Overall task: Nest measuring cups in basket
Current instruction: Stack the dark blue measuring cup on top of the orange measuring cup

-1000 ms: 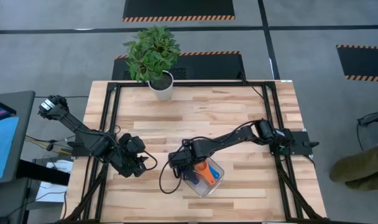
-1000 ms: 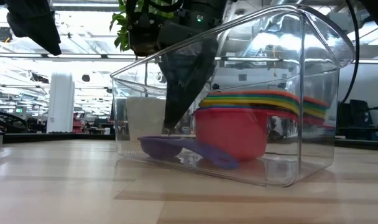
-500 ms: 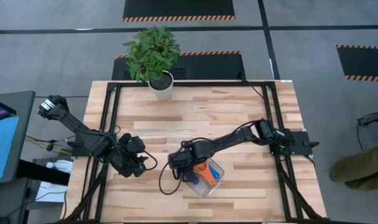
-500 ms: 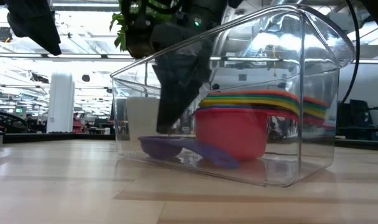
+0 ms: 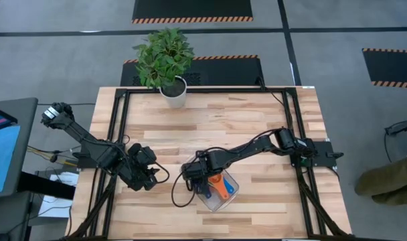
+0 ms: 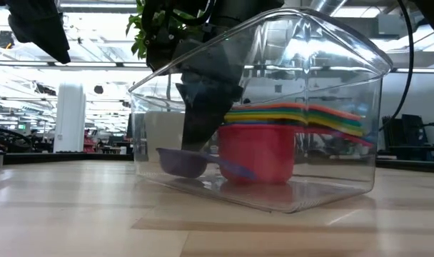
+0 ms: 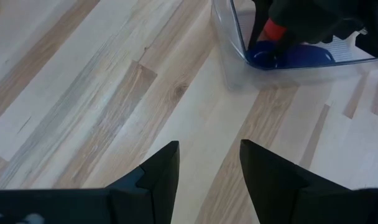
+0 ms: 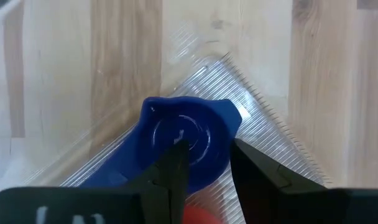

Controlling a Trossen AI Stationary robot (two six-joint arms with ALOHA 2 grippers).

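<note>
The clear basket point(image 5: 220, 204) point(image 6: 331, 143) stands on the table's near middle. A nested stack of measuring cups point(image 6: 256, 153) point(image 5: 220, 184), red outermost, rests on its floor. Beside the stack a small dark blue cup point(image 8: 195, 127) point(image 6: 183, 163) point(image 7: 288, 56) lies on the basket floor, bowl up. My right gripper point(image 5: 198, 177) point(image 8: 207, 149) reaches down into the basket's left end over that cup, its fingers apart. My left gripper point(image 5: 150, 175) point(image 7: 207, 155) waits open above bare table, left of the basket. My right gripper comes steeply from above. One fingertip point(image 8: 178, 152) stands in the dark blue cup's bowl and the other point(image 8: 242, 152) just outside its rim point(image 8: 229, 134). Whether either finger touches the cup, I cannot tell. The cup lies on the basket floor.
A white pot with a green plant point(image 5: 174, 94) stands at the table's far edge. Black frame rails point(image 5: 120, 134) run along the table's left and right sides. Bare wood lies between the pot and the basket.
My right gripper has sunk a little deeper into the basket. The basket has turned slightly on the table, and the stack and the dark blue cup have shifted with it.
</note>
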